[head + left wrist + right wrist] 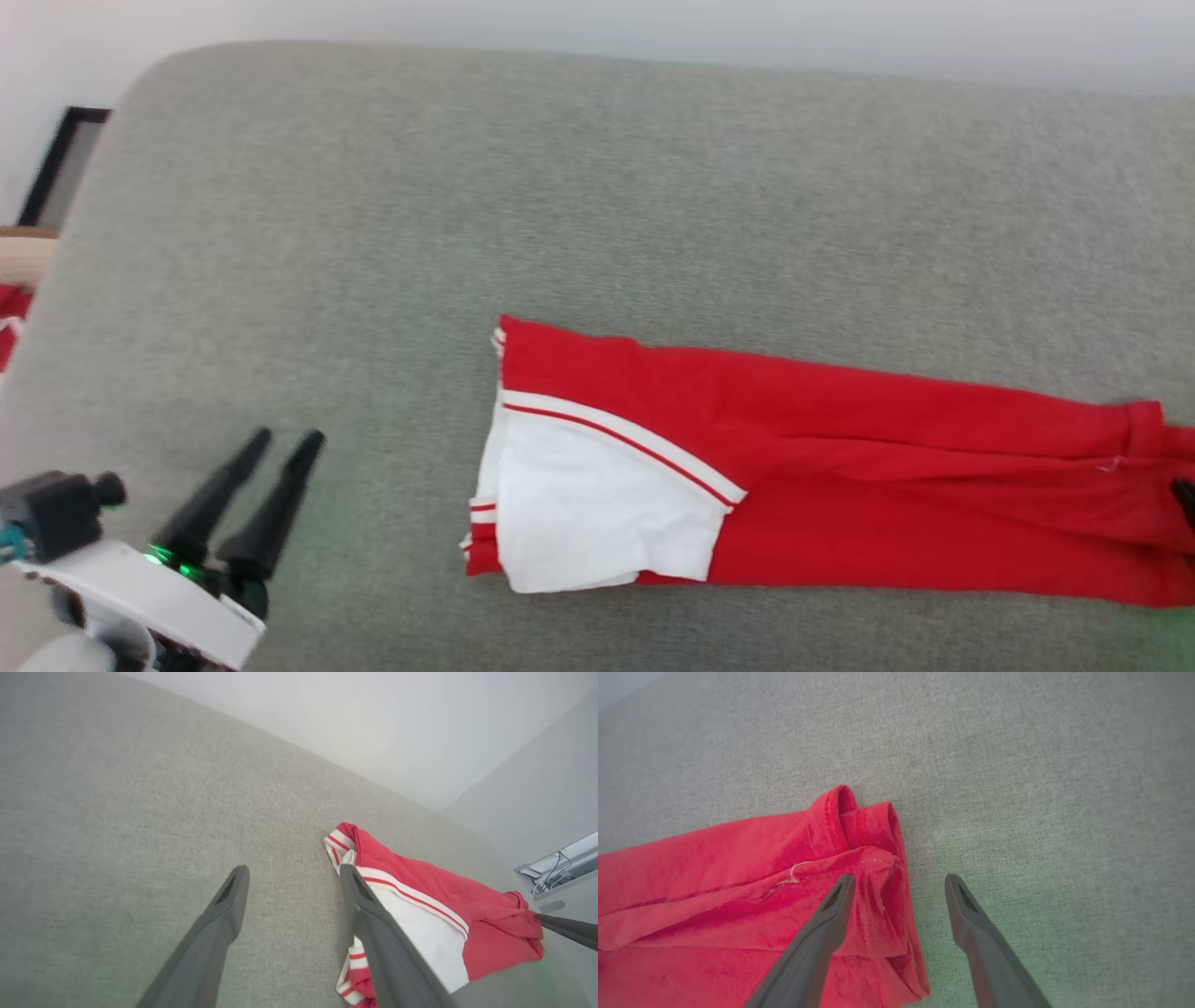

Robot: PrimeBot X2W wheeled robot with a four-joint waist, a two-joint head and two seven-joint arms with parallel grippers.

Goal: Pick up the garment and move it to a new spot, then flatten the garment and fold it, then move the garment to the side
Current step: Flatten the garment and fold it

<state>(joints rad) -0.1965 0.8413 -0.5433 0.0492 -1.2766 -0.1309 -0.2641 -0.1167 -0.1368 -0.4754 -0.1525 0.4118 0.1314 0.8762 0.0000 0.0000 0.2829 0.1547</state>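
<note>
Folded garment [840, 467] lies flat on grey cushion [560, 187]; left hand [288, 439] and right hand [900, 877] both spread.

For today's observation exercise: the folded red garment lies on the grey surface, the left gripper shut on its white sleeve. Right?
No: the left gripper is open beside the garment, gripping nothing, as the left wrist view shows. The rest holds.

The garment [840, 467] runs off the head view's right edge, where just a dark fingertip of the right hand [1187, 499] pokes in. At the left edge a red scrap [9, 327] is cropped, unidentifiable.
</note>
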